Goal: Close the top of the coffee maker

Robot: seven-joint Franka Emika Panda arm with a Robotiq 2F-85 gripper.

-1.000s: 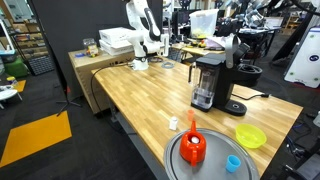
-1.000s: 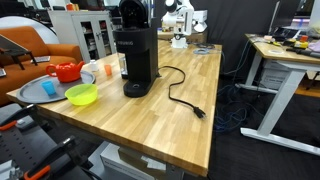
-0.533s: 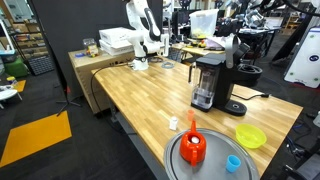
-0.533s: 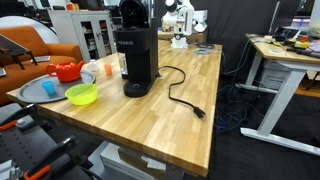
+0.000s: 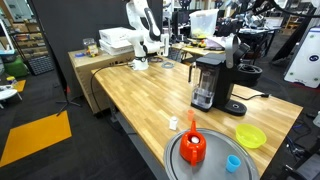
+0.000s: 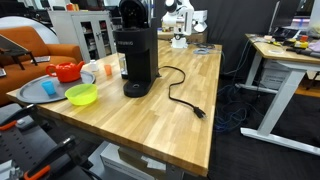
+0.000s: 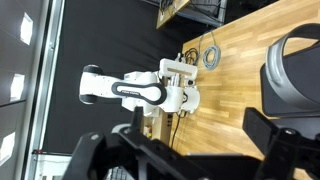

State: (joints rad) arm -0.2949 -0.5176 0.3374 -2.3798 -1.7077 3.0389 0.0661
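The top [image 6: 130, 12] of the coffee maker [image 6: 133, 62] stands raised above the body and unseated; closing is judged not yet done. The machine sits upright near one end of the desk [image 6: 190, 125], its cord [image 6: 182, 97] lying slack beside it. In the wrist view the end effector [image 7: 190, 155] is released, fingers spread and empty. That suits pressing the top down, not grasping it.

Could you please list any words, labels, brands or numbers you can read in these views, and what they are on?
None can be read.
Any marking on the coffee maker is too small and blurred in both exterior views; the wrist view shows only blurred lettering on the other robot arm.
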